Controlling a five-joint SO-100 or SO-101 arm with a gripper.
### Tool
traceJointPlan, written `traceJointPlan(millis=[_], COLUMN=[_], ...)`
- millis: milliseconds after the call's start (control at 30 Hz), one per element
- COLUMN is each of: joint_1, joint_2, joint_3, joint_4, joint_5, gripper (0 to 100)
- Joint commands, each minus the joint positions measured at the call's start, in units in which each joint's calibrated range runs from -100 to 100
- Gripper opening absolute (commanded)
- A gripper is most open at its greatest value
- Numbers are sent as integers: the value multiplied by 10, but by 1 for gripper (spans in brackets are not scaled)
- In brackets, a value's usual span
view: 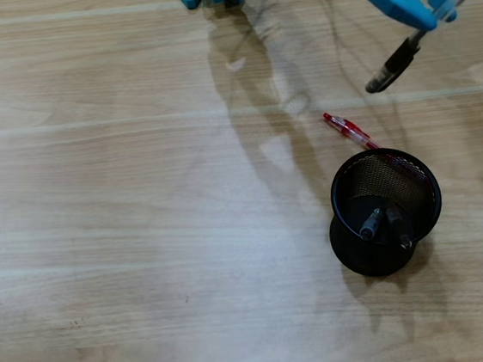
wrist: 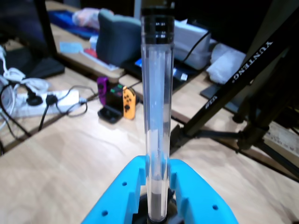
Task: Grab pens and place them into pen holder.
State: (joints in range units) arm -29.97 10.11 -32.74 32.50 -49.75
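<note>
Only overhead shows the red pen (view: pixel 349 129) beside the pen holder (view: pixel 337 190).

Blue gripper (view: pixel 433 15) clamps the clear black-capped pen (view: pixel 401 59) above the surface; red pen (view: pixel 350 129) lies beside the mesh pen holder (view: pixel 336 190)

Overhead view: fixed camera looking straight down at the wooden table (view: pixel 144 243), far enough to take in the pen holder (view: pixel 386 211) at lower right and the blue gripper (view: pixel 431 12) entering from the top edge. Wrist view: camera mounted just behind the gripper (wrist: pixel 156 186), very near it, facing outward along the clear pen (wrist: pixel 157 116) and nearly level, toward a room with a tripod (wrist: pixel 233 84) at right. Shared content: the gripper, the clear pen (view: pixel 433 27) and the table surface
</note>
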Motion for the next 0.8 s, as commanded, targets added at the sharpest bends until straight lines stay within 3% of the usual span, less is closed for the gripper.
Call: traceJointPlan(millis=[0, 500, 767], joint_1=[10, 56, 55], joint_2=[-7, 39, 65], joint_3=[68, 378, 413], joint_4=[-119, -641, -692], joint_5=[-12, -31, -34], gripper=[2, 2, 6])
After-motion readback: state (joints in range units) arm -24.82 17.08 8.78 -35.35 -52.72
